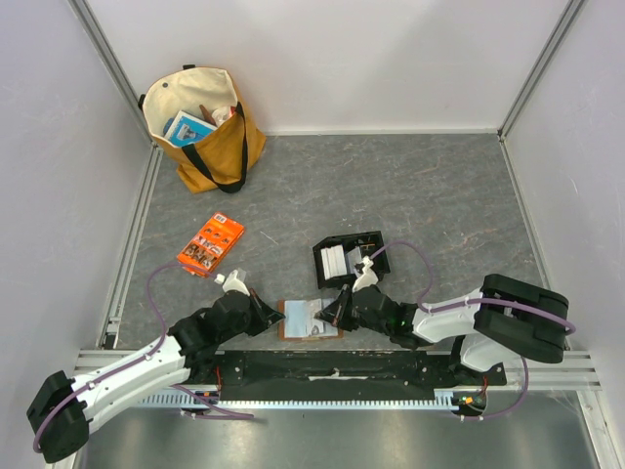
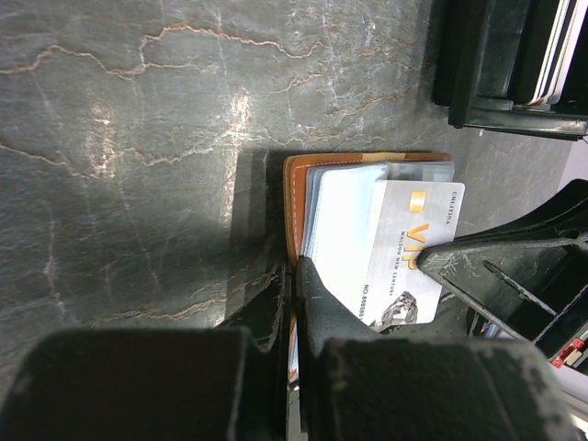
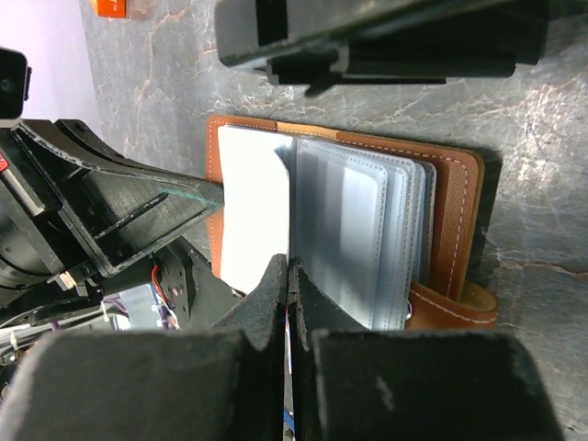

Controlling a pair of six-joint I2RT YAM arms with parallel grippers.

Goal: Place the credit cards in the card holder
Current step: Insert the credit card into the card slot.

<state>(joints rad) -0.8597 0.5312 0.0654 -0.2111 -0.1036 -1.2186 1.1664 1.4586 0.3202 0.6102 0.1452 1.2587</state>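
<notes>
Overhead, pale walls (image 1: 342, 59) box grey tabletop (image 1: 439, 195) bearing the card holder (image 1: 311, 318).

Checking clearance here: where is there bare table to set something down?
Bare: the table right of the black tray up to the right wall, and the far strip from the tote bag to that wall. Crowded: near centre, where left tool and right tool meet at the card holder, tray just behind.
</notes>
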